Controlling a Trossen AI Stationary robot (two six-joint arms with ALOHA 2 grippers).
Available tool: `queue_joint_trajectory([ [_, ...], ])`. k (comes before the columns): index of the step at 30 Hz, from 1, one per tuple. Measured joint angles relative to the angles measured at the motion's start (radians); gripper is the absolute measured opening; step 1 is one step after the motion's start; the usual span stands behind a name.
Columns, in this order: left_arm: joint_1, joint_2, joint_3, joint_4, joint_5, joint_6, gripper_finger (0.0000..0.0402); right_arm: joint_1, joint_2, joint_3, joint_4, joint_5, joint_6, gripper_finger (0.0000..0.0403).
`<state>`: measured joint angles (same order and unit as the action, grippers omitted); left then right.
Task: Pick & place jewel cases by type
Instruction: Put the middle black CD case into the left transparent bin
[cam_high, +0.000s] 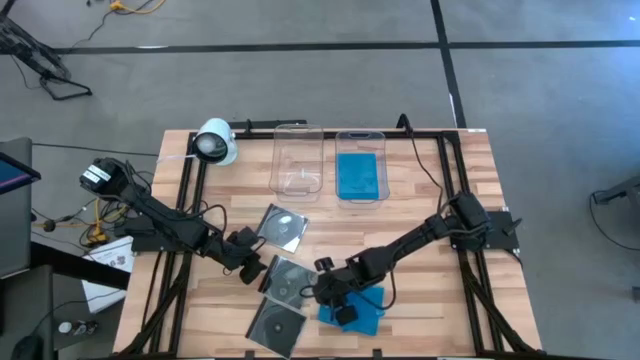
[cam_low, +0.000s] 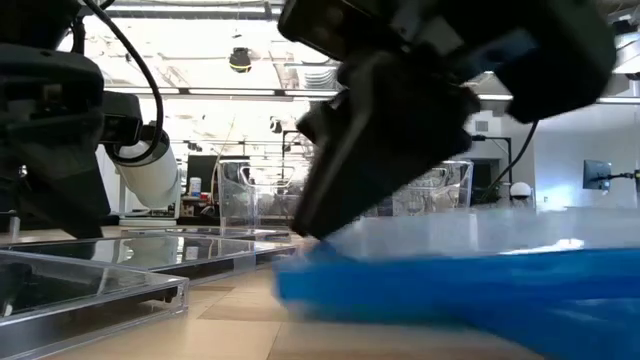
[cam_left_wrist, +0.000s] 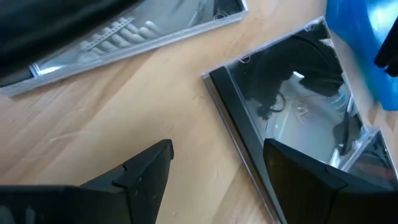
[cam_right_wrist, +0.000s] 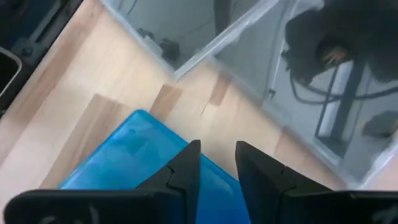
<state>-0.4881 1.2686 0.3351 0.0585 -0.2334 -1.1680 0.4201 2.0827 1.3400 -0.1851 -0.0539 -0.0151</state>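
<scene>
Blue, translucent and flat, the case is at the near edge of the surface, and the right pincer is low at its left edge. In the right wrist view the fingers stand narrowly apart, straddling the case's edge; whether they have pinched it I cannot tell.

Three clear cases with silver discs lie just beside it: one farther back, one in the middle, one at the front. The left pincer hovers by the middle one, spread wide with nothing in it.

Two clear tubs stand at the back; the right tub already holds a blue case, while the left tub looks bare.

Risks, as I judge them: a thin edge grip may let the slick case pivot or slip on lifting. The two arms are close, so a lift could knock the middle case or the left pincer. The case could also catch on the tub rim.
</scene>
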Motion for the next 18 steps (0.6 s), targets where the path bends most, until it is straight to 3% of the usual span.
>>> queue_joint_trajectory([
  [5,0.0,0.0,0.0,-0.001,-0.014,-0.001,0.0251,-0.002,-0.008,-0.046,-0.024,0.008,0.065,0.0095],
  [16,0.0,0.0,0.0,0.0,-0.031,-0.002,0.0251,-0.036,-0.02,-0.055,-0.257,0.342,0.116,0.0095],
  [18,0.0,0.0,0.0,0.0,-0.041,-0.002,0.0251,-0.04,-0.031,-0.057,-0.26,0.355,0.119,0.0095],
])
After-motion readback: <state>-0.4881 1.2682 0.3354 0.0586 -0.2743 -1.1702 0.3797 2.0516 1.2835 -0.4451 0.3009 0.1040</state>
